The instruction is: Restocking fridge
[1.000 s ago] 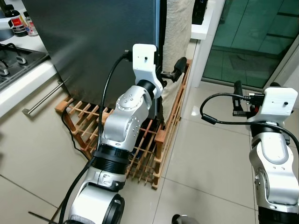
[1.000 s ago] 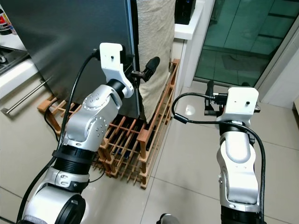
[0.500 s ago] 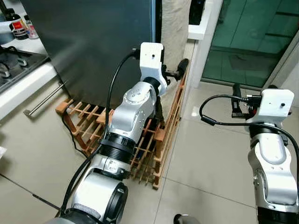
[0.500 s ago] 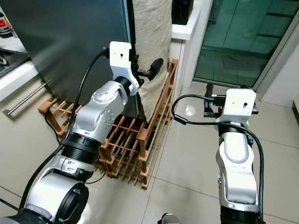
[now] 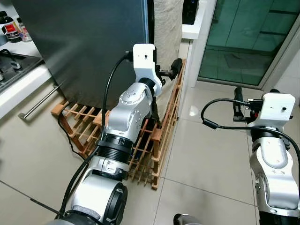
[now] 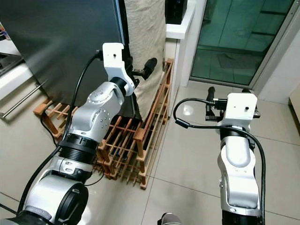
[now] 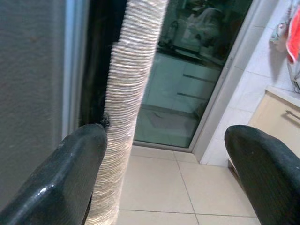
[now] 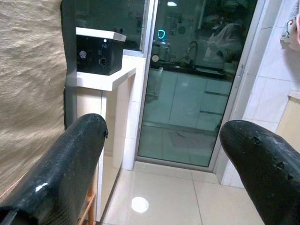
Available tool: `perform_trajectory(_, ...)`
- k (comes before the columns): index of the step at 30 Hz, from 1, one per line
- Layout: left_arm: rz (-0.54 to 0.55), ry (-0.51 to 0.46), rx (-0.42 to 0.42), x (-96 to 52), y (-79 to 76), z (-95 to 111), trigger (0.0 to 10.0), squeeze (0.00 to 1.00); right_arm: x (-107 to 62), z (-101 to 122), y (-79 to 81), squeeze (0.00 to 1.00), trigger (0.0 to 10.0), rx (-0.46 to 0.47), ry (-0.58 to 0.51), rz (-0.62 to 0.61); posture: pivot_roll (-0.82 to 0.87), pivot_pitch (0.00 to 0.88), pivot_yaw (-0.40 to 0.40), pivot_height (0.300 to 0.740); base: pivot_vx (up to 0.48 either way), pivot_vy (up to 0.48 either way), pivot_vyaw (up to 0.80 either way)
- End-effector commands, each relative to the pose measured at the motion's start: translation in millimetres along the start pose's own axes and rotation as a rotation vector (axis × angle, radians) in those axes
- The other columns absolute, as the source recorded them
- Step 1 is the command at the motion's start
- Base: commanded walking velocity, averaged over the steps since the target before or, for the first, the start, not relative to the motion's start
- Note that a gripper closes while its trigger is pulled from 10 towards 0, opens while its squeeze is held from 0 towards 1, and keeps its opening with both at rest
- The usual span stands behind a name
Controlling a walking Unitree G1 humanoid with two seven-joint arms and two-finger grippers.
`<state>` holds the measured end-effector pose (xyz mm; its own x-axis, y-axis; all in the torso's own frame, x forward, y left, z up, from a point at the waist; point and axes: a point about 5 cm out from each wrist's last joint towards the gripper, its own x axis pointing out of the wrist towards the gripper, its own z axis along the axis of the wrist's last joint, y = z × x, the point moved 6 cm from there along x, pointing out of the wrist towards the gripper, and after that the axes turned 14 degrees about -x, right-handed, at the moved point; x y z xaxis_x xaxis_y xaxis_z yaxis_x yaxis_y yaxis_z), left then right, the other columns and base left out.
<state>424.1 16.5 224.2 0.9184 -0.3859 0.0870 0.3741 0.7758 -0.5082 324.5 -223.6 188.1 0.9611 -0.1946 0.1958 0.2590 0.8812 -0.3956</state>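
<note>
Beside the front edge of the dark fridge (image 5: 89, 42), the left gripper (image 7: 168, 173) is being held raised, its two black fingers spread wide apart and nothing being gripped between them. One finger (image 7: 77, 173) is being kept right next to the beige woven cloth (image 6: 145, 42) that is hanging just beside the fridge's edge; whether they are touching cannot be told. A wooden rack (image 5: 161, 126) is being propped on the tiled floor (image 5: 206, 159) against the fridge and the cloth, under the left arm. The right gripper (image 8: 164, 173) is being held up well apart from the fridge, its fingers also parted widely and empty, pointed toward a glass door (image 8: 187, 79) and a white ledge (image 8: 105, 79) on which a small black box (image 8: 99, 55) is sitting.
</note>
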Motion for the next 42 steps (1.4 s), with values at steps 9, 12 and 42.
perform_trajectory(9,0.076,-0.029,-0.009,2.3,13.7,5.2,10.0,0.0,-1.8,-3.1,1.9,0.19,10.0,-0.005,0.003,0.006,-0.21,0.011,0.071,0.74,0.0,0.0,0.0)
perform_trajectory(12,0.088,-0.023,-0.005,4.6,13.4,0.4,10.0,0.0,-1.0,-2.4,2.8,0.19,10.0,-0.007,-0.001,0.008,-0.21,0.008,0.073,0.74,0.0,0.0,0.0)
perform_trajectory(42,0.175,-0.128,0.055,-27.6,54.3,22.8,10.0,0.0,-4.5,-3.3,5.6,0.2,10.0,-0.006,-0.006,0.01,-0.19,0.022,0.067,0.74,0.0,0.0,0.0)
